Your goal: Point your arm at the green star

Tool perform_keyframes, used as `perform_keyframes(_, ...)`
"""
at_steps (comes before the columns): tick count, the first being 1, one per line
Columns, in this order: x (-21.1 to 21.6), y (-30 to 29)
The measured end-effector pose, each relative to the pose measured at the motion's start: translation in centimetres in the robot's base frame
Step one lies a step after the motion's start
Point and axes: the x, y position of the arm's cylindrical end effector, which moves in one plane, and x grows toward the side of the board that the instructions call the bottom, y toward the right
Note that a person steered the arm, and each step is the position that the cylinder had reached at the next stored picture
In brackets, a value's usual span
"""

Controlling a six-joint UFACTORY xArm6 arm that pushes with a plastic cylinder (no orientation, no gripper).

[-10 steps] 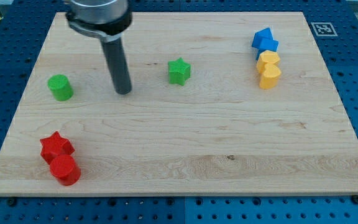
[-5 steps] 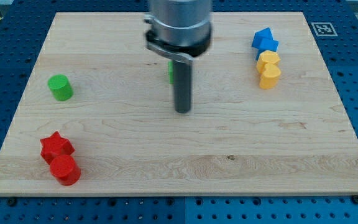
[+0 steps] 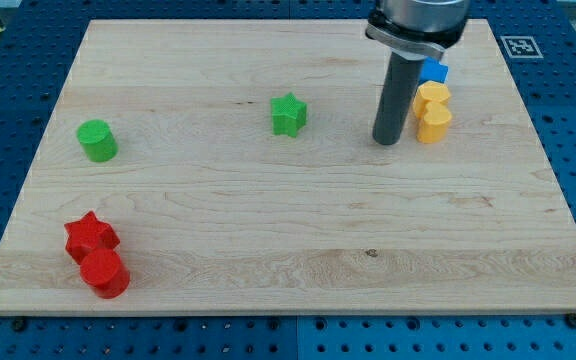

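The green star point(image 3: 288, 114) sits on the wooden board point(image 3: 288, 230), a little above the board's middle. My tip point(image 3: 386, 142) rests on the board well to the star's right, apart from it. It stands just left of the yellow blocks point(image 3: 432, 111). The rod and arm body rise to the view's top and hide part of the blue blocks point(image 3: 433, 71).
A green cylinder point(image 3: 97, 140) stands at the view's left. A red star point(image 3: 90, 234) and a red cylinder point(image 3: 105, 273) touch at the lower left. Two yellow blocks lie below the blue ones at the upper right.
My tip has swept from left of the green star, past it, to its right, ending next to the yellow blocks. No block has moved.
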Motion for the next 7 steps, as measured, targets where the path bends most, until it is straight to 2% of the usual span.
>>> perform_keyframes(2, -0.1, -4.9)
perform_keyframes(4, -0.1, -6.0)
perform_keyframes(5, -0.1, -8.8)
perform_keyframes(7, -0.1, -11.0)
